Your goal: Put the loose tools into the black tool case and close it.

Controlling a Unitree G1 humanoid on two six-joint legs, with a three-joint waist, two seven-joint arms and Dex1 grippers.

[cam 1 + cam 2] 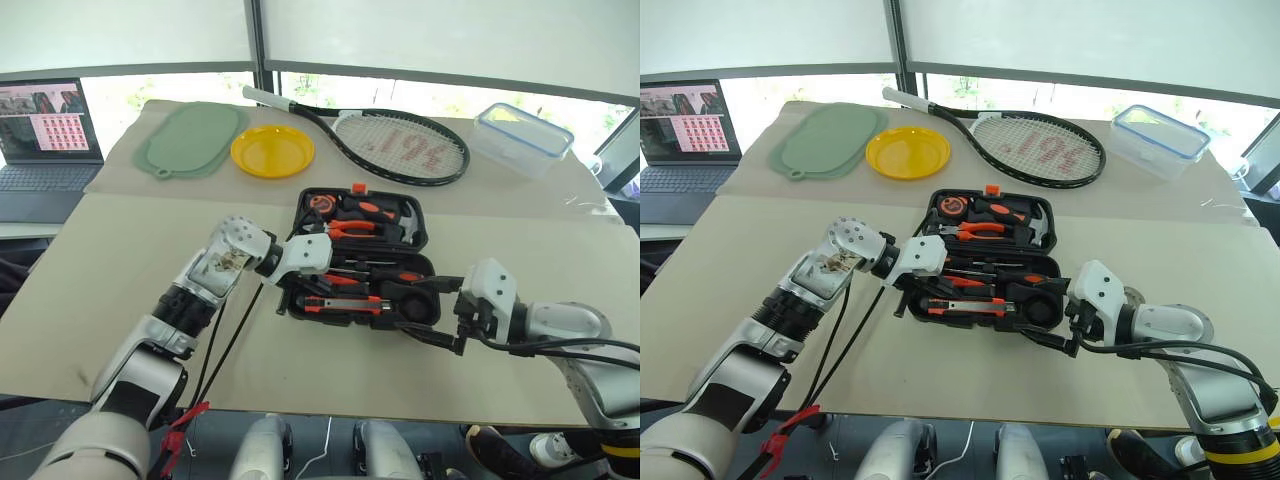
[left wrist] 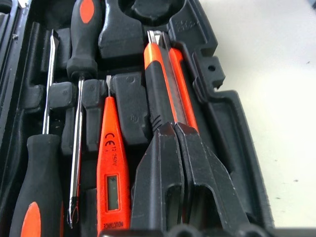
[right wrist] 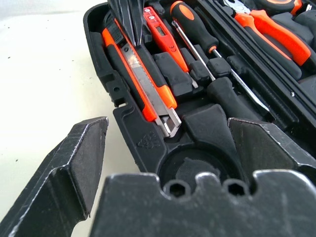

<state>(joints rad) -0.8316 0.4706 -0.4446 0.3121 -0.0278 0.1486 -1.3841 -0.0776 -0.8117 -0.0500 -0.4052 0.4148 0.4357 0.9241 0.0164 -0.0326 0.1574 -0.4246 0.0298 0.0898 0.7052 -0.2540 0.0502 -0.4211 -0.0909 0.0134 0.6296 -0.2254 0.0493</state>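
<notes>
Black fingers of the left gripper (image 2: 180,143) press together over the orange-and-black utility knife (image 2: 165,84) lying in the open black tool case (image 1: 360,260). Beside it, the slim orange screwdriver (image 2: 112,173) reads "CE 12-250V". Two black-and-orange screwdrivers (image 2: 81,29) lie alongside. Right gripper (image 1: 440,315) gapes wide at the case's edge.

Bright, even daylight from windows (image 1: 430,95) at twelve o'clock; soft, faint shadows on the table (image 1: 120,270); close fingers (image 3: 54,182) blurred in right wrist view.
</notes>
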